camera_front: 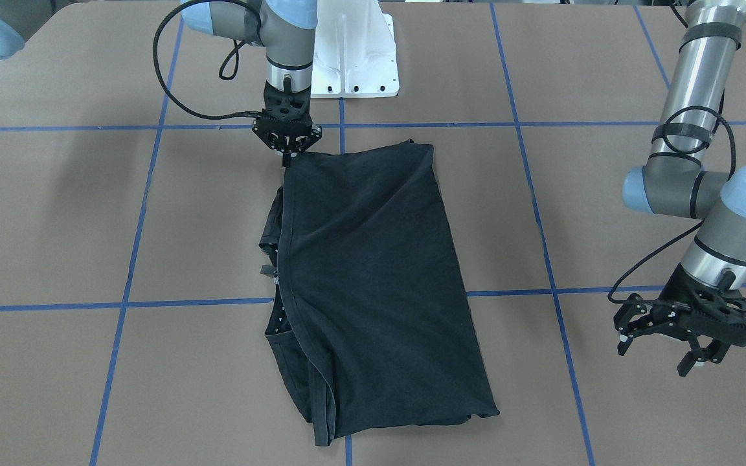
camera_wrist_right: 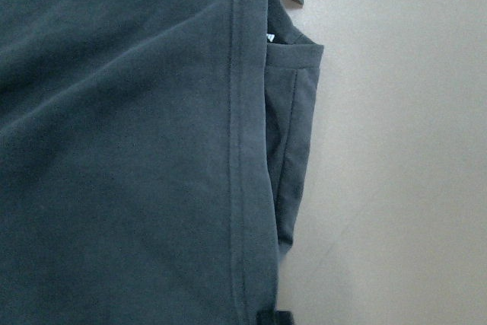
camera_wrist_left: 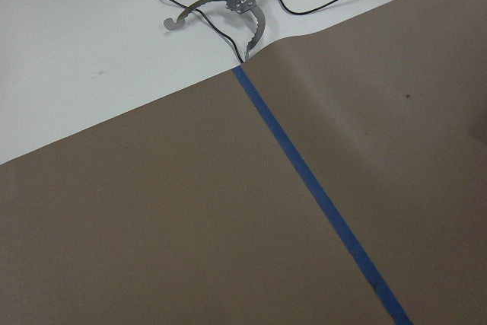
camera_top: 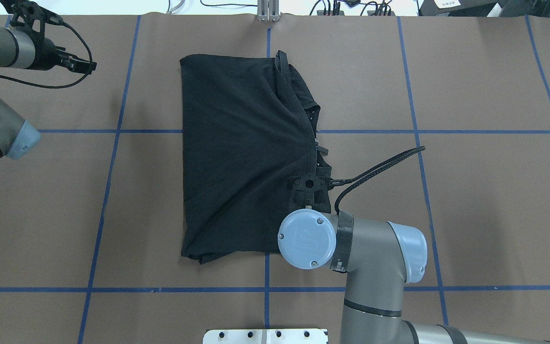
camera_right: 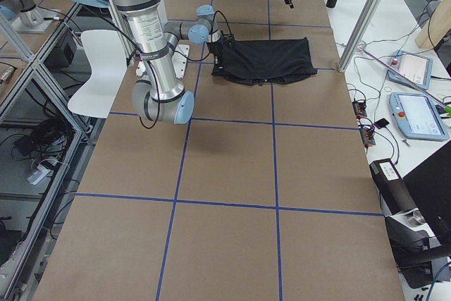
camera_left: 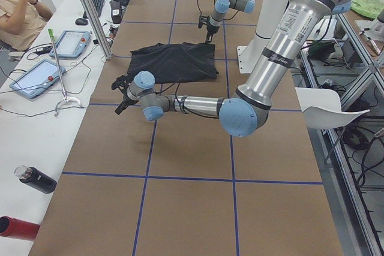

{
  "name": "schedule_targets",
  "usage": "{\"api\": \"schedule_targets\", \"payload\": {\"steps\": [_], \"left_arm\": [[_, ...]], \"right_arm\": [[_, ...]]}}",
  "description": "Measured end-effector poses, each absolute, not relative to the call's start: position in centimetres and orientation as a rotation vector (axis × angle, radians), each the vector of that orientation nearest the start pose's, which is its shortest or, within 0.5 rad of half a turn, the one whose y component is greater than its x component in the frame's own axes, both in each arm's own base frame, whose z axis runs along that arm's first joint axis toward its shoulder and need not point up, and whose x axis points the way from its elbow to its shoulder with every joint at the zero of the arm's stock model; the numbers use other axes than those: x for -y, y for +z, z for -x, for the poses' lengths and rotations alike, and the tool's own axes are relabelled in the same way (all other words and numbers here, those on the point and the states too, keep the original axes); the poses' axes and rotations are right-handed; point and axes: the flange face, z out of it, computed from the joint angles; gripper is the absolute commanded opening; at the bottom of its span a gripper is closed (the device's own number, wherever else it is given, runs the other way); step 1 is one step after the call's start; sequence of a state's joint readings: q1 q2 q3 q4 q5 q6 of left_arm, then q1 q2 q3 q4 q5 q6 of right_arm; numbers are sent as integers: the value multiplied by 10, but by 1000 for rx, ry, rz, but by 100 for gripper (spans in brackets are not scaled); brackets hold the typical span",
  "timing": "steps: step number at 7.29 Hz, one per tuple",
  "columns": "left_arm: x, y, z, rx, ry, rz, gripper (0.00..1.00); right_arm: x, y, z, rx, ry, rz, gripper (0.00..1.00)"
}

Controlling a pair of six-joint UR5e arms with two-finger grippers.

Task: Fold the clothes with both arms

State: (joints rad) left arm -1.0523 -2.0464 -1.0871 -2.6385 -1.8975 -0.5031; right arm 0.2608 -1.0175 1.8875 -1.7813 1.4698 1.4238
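— Shirt: where does it lie?
— In the middle of the table, folded lengthwise into a long black slab. The top flap's stitched hem runs down one side, with sleeve layers peeking out beside it.
— And your grippers?
— My right gripper is pinched together on the hem's corner nearest my base, I judge to lay the flap flat. My left gripper hangs spread and empty, well apart, likely kept clear of the cloth.
— The fabric?
— Soft matte knit, limp, with shallow diagonal creases. The table's brown cover looks smooth and papery.
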Motion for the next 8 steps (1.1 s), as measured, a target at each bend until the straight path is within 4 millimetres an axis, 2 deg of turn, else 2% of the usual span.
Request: {"api": "schedule_targets", "payload": {"steps": [1,2,3,4,6,7,8], "left_arm": [[674,503,-268,-771,187,-771,100],[674,503,-268,-771,187,-770,100],[674,504,-268,-770,187,-770,100],[674,504,-268,-770,186,-769,100],[674,504,-268,-770,186,-769,100],[674,504,-268,-770,187,-770,100],[674,503,-268,-771,186,-770,100]], "right_arm": [[293,251,552,617,143,-233,0],[286,262,551,601,139,-242,7],[282,270,551,587,135,-250,74],[279,273,551,582,132,-255,100],[282,267,551,589,138,-277,100],[298,257,546,595,150,-296,100],[328,242,534,604,160,-324,100]]}}
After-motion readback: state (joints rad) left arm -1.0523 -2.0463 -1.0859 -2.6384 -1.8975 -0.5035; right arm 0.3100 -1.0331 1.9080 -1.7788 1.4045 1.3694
